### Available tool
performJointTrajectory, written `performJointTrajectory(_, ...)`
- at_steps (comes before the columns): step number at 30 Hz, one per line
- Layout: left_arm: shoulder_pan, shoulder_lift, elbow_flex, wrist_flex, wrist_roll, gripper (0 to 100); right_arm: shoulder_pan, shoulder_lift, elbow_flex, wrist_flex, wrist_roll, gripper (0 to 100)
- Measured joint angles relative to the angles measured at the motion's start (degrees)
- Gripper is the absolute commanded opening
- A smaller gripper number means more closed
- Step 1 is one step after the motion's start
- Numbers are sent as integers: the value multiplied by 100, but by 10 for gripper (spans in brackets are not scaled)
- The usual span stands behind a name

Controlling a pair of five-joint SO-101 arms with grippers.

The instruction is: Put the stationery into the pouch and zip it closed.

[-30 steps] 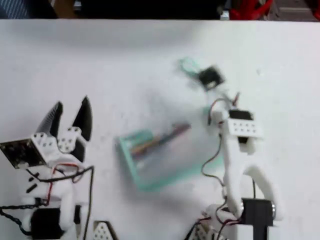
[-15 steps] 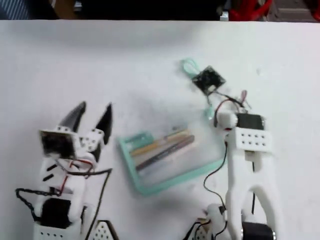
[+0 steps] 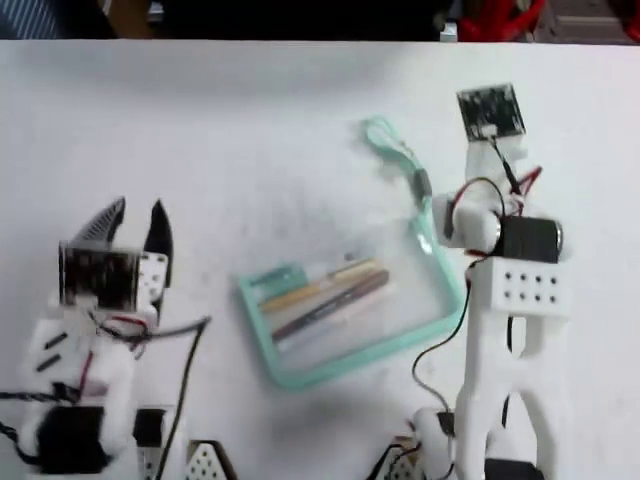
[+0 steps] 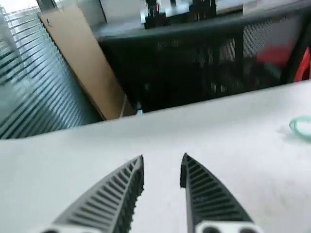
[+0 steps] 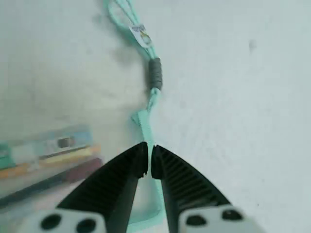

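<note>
Clear, teal-edged pouch (image 3: pixel 262 335) lies flat before me, tilted; pens (image 3: pixel 325 290) inside lie lengthwise; strap (image 3: pixel 395 150) trails away.

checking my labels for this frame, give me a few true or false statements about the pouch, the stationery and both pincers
1. The colourful pens and pencils lie inside the clear plastic pouch with teal trim. True.
2. The left pincer is shut on a pencil. False: it is open and empty, over the white table to the left of the pouch.
3. The teal strap with the grey bead is tucked inside the pouch. False: it lies on the table outside the pouch, running off from one corner.
4. The right pincer has its tips close together at the pouch's teal edge. True.
</note>
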Motion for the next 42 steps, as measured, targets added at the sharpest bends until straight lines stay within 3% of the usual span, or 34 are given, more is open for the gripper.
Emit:
performJointTrajectory(4, -44, 1503, -1618, 1204, -114, 135, -747, -404, -1626, 1424, -536, 18)
performJointTrajectory(8, -44, 1732, -3182, 2462, -123, 135, -1407, -985, -3095, 2391, -949, 18)
performJointTrajectory(15, -44, 1204, -4097, 3068, -167, 135, -2286, -2435, -3473, 2708, -1108, 18)
performJointTrajectory(25, -79, -1451, -3051, 2743, -167, 139, -2251, -5530, -2048, 2462, -1187, 17)
performJointTrajectory(31, -70, -1679, -2567, 2813, -167, 139, -1257, -7165, -607, 2277, -1196, 21)
performJointTrajectory(37, -70, -1679, -1890, 2699, -167, 140, -1969, -7200, 70, 2224, -1196, 22)
performJointTrajectory(42, -70, -1679, -123, 1679, -167, 140, -2031, -7226, 765, 1451, -958, 22)
